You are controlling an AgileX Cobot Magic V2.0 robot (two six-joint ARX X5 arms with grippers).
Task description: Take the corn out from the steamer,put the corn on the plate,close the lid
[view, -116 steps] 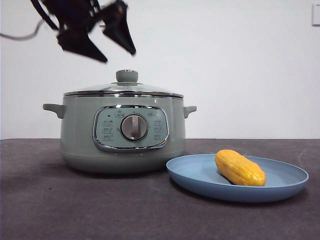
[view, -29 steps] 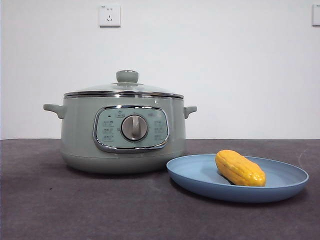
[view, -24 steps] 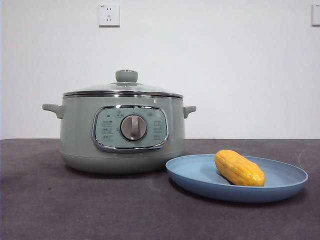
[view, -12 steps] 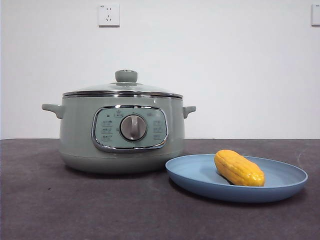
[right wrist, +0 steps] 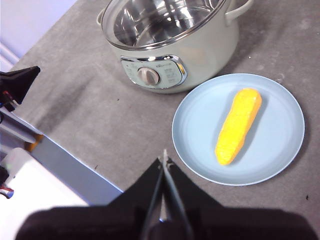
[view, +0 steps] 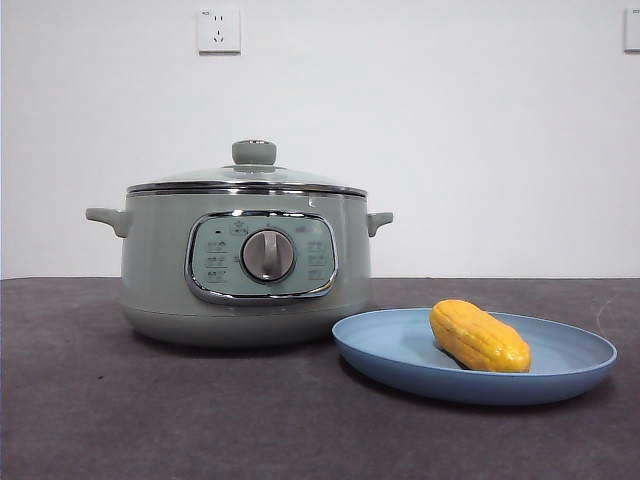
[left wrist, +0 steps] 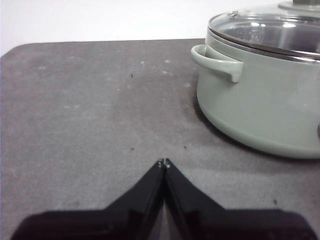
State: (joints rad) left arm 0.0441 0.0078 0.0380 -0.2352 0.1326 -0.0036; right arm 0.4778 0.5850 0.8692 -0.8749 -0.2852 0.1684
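A: What is the corn like, and where is it?

B: Short and stubby, yellow-orange, with rows of kernels and rounded ends. It lies on its side on the plate, a wide, shallow, matte light-blue round with a low raised rim.

A: And the steamer?

B: A big round pot in pale sage green, smooth, with two small side handles. It has a chrome-framed control panel and a silver dial. The lid sits on top: domed glass, chrome rim, a pale green knob. The plate sits just beside the pot, close to its base.

A: The claws?

B: The left claw hangs over bare worktop beside the pot's handle, its black jaws pressed together at the tips, gripping nothing. The right claw hangs high above the near edge of the plate, jaws also pressed together and empty.

A: The surface and room?

B: The worktop is dark grey, felt-like and faintly speckled. Behind is a plain white wall with a white socket.
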